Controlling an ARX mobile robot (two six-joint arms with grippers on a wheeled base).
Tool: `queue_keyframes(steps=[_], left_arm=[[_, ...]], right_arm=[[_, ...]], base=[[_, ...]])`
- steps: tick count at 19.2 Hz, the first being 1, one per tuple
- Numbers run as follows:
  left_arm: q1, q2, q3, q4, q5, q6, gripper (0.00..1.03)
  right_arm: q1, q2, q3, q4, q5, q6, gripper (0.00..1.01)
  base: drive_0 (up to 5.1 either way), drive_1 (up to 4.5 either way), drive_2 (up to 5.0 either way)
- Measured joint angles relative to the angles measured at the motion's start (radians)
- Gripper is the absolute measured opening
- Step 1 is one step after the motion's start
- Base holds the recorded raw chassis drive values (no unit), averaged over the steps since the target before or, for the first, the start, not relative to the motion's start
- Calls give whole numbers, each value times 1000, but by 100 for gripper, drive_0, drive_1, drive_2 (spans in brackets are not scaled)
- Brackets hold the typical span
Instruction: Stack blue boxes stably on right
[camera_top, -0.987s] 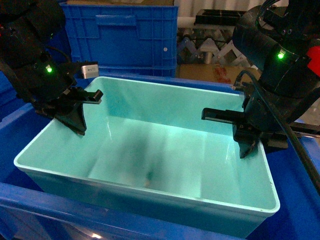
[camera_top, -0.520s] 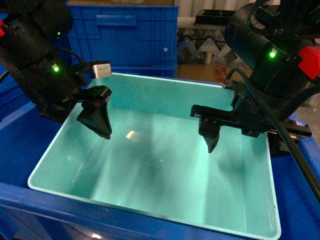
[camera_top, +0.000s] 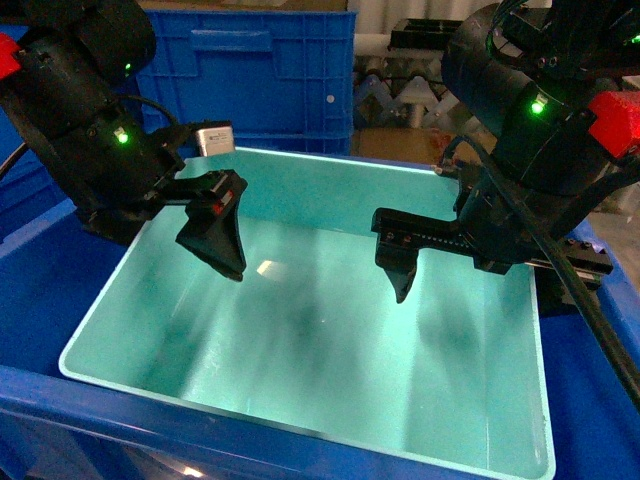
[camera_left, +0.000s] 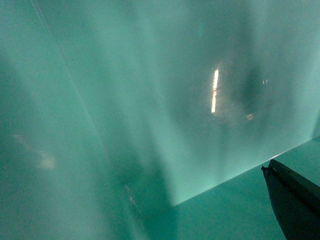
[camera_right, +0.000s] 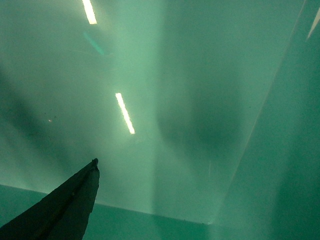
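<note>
Hovering inside the turquoise blue box (camera_top: 330, 350) at frame centre: left gripper (camera_top: 215, 235) and right gripper (camera_top: 400, 265) hold nothing; jaw opening cannot be told. Box sits within a darker crate (camera_top: 60, 410). Judgement: seat rim level, press evenly before withdrawing

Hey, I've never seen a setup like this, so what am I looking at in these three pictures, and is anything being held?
This is a two-armed robot on wheels. The wide picture comes from a camera on its head, looking down and forward. The big black shapes are its arms, ending in the left gripper and the right gripper. Both hang inside a light turquoise tub, which sits among darker blue crates. The other two pictures come from cameras on each wrist, so close that they show only the tub's inner surface and one dark fingertip each. Nothing seems to be held; whether the grippers are open is unclear.
</note>
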Motion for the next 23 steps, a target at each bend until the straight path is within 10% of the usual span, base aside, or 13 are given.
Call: queue_keyframes(steps=[6,9,11,23], left_arm=[[12,-122,-23,-66,9,-59,98],[40,-84,-39,-66,1,36,98],[59,6,-19,-42,-32,106,98],[78,6,24,-72,-27,138,98]], right_arm=[[12,-52,115,-141,45,-89,98],[27,37,129,-206,-20,-161,98],[10,77,142,-219,121,-248,98],[-18,78,169,-231,119,-239,98]], base=[[0,0,0],[0,0,0],[0,0,0],[0,0,0]])
